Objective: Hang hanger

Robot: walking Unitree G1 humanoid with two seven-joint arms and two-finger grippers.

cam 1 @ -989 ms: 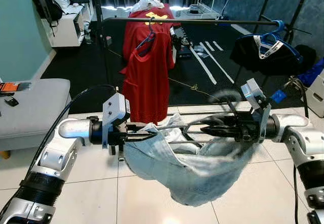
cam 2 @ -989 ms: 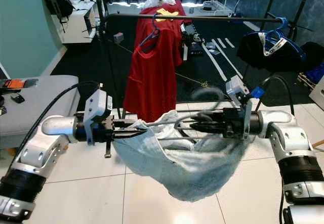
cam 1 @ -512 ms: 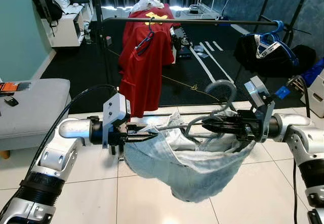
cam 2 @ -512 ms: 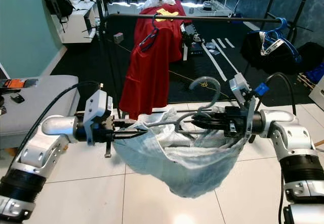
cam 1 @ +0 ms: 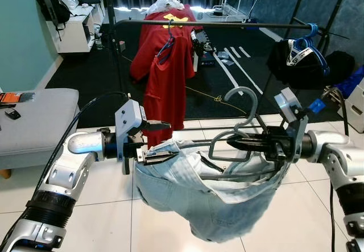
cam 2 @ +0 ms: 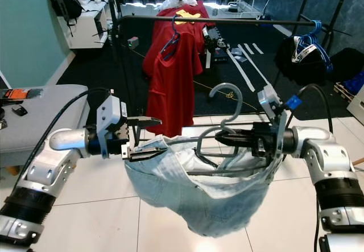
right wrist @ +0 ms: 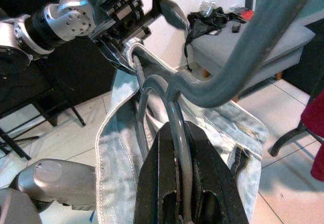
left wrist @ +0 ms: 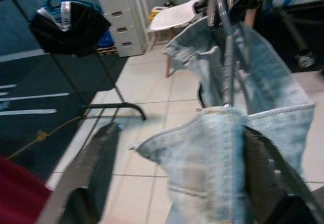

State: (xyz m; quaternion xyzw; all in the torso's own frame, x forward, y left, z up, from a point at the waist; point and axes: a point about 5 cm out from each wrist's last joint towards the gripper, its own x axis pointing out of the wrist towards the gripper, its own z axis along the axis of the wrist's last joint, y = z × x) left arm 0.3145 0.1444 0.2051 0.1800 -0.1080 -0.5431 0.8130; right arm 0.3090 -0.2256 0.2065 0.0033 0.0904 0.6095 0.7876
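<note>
While right gripper (cam 1: 234, 143) clamps hanger (cam 1: 239, 128) carrying jeans (cam 1: 213, 195) and left gripper (cam 1: 152, 140) gapes empty, hook onto rail (cam 1: 210, 25) ahead.

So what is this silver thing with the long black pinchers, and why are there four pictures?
It is a robot with two arms. Two pictures come from cameras in its head, looking down. The other two come from cameras on its wrists, looking along the fingers. The right gripper pinches a grey hanger with pale blue jeans draped on it. The left gripper is open at the jeans' other end, its lower finger under the waistband. Behind them stands a black clothes rail with a red shirt already hanging. The floor has white tiles.
</note>
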